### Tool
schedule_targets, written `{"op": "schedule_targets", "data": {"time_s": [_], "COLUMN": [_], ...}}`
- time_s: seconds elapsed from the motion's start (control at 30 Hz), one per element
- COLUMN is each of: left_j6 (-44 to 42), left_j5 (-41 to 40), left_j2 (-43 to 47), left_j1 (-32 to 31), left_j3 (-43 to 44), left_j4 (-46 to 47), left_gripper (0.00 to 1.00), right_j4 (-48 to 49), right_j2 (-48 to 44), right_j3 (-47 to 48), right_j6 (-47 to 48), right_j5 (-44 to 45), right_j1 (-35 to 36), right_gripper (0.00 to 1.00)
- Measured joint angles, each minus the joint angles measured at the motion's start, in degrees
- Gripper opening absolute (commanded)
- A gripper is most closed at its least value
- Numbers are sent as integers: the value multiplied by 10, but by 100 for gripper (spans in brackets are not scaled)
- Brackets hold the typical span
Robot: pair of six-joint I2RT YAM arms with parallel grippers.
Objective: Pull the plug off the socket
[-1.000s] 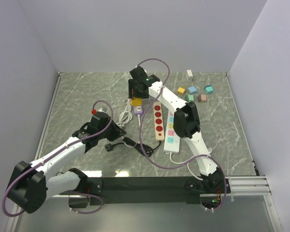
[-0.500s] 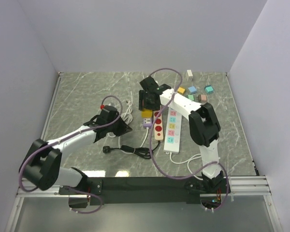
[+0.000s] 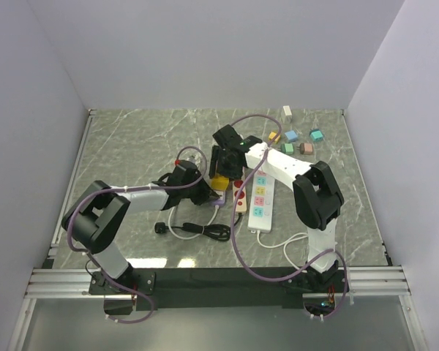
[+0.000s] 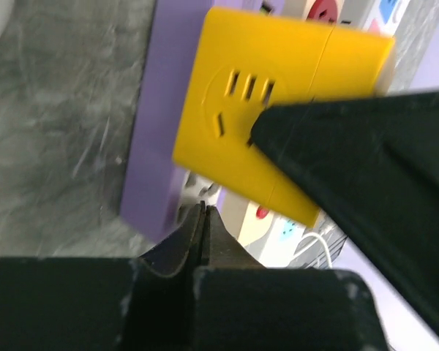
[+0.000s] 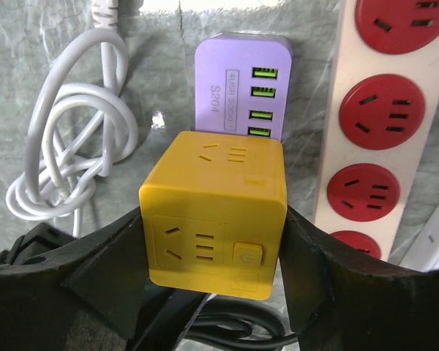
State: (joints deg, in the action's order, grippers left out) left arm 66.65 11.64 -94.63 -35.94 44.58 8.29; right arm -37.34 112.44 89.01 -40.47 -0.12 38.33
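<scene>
A yellow cube socket [image 5: 216, 212] is clamped between my right gripper's [image 5: 214, 248] two fingers, just above the table. A purple USB socket block [image 5: 241, 80] runs beneath the cube, sticking out on its far and near sides; whether it is plugged in is hidden. In the top view the cube [image 3: 218, 181] is mid-table, with my right gripper [image 3: 224, 172] over it and my left gripper [image 3: 206, 192] close on its left. In the left wrist view my left gripper [image 4: 203, 212] is shut and empty, its tips at the lower corner of the purple block [image 4: 161, 124], beside the cube [image 4: 271, 117].
A beige strip with red sockets [image 5: 384, 110] and a white strip with coloured sockets [image 3: 262, 194] lie right of the cube. A coiled white cable [image 5: 66, 146] lies to its left. A black plug and cable [image 3: 183, 228] lie nearer. Small coloured blocks [image 3: 296, 139] sit back right.
My left gripper has swung right across the table, up to the purple block and cube. My right gripper has brought the cube nearer and right, and has hardly moved in the last half second.
</scene>
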Motion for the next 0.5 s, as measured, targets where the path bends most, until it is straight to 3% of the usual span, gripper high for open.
{"op": "schedule_targets", "data": {"time_s": [0.5], "left_j6": [24], "left_j5": [24], "left_j2": [-71], "left_j1": [4], "left_j3": [31], "left_j4": [56], "left_gripper": [0], "right_j4": [-66], "right_j2": [33], "right_j3": [65], "right_j6": [-9], "right_j5": [13], "right_j1": [-5], "right_gripper": [0]}}
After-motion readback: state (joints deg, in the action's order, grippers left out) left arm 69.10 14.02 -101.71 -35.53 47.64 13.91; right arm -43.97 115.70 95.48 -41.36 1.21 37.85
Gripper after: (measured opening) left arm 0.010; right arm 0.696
